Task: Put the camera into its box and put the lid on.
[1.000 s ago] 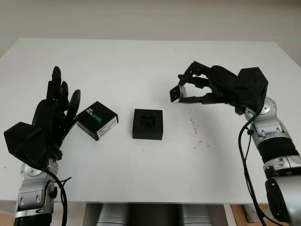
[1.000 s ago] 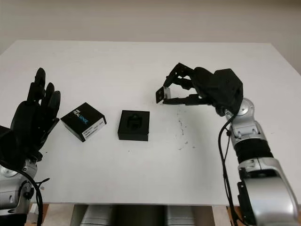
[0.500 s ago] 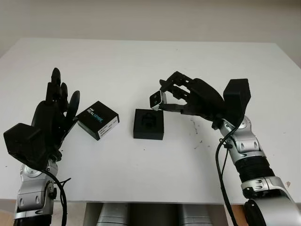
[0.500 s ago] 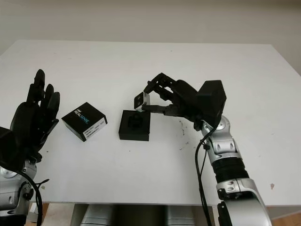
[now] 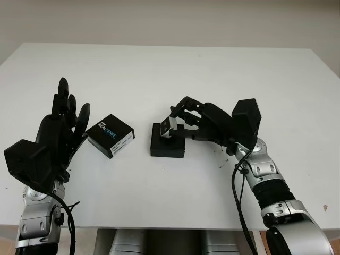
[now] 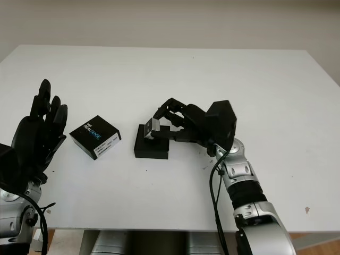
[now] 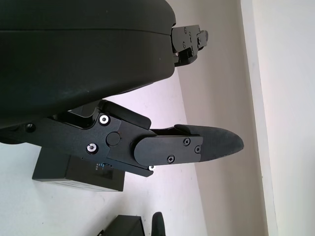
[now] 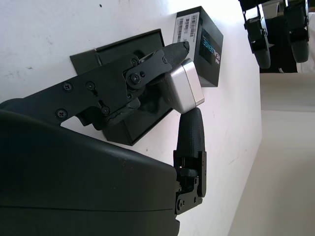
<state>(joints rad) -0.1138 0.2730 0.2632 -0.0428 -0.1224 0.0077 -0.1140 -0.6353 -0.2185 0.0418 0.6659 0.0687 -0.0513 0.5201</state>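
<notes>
between the right hand's fingertips: the camera, small silver block, pinched from both sides, dark face turned toward the box. fingers clamped on it, thumb opposing from one side; a fingertip grip leaves the body free to go down into a tight recess.

just below the camera: the box, black, open, sitting flat on the table. camera hovers over its near-top edge, not seated; cannot tell whether it touches the rim. insert inside looks moulded, so my guess is the camera must be squared to the cavity before release.

beyond the box, away from the right hand: the lid, black with printed label, lying flat, rotated a little, well clear of the box. probably parked there so it doesn't obstruct insertion.

just past the lid: left hand, open, raised upright beside the lid's far edge, holding nothing, seemingly waiting for the lid step.

task state, judged: insertion under way, lid not yet on.
</notes>
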